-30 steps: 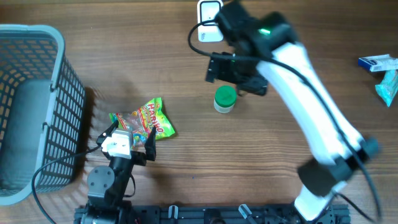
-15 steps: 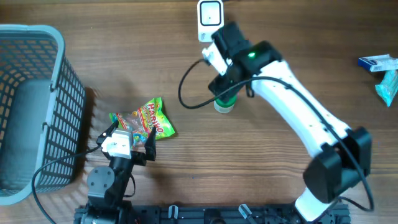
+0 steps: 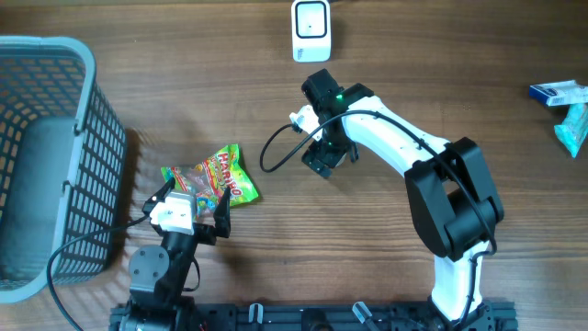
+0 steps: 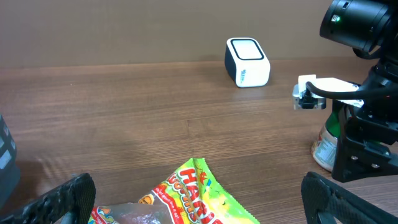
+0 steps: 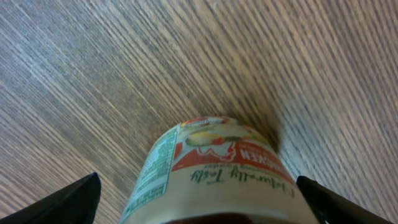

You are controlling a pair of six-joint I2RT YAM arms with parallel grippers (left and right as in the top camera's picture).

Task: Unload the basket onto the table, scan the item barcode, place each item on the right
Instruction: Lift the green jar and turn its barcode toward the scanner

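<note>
The item, a small jar (image 5: 211,174) with a red and white label, stands upright on the table, right of the wood's middle. My right gripper (image 5: 202,208) is open and lowered over it, one finger on each side and a gap at both. In the overhead view the right gripper (image 3: 323,156) hides the jar. From the left wrist the jar (image 4: 323,146) shows beside the right arm's black fingers (image 4: 360,149). The white barcode scanner (image 3: 310,30) sits at the table's far edge. My left gripper (image 3: 193,198) is open over a candy bag (image 3: 213,179).
A grey mesh basket (image 3: 92,119) fills the left side. Blue and white packets (image 3: 565,106) lie at the right edge. The right arm's cable (image 3: 276,152) loops over the wood left of the jar.
The right arm has swung down from beside the scanner and lowered its gripper over the jar, whose green lid is now covered from above. The left arm has stayed still.
</note>
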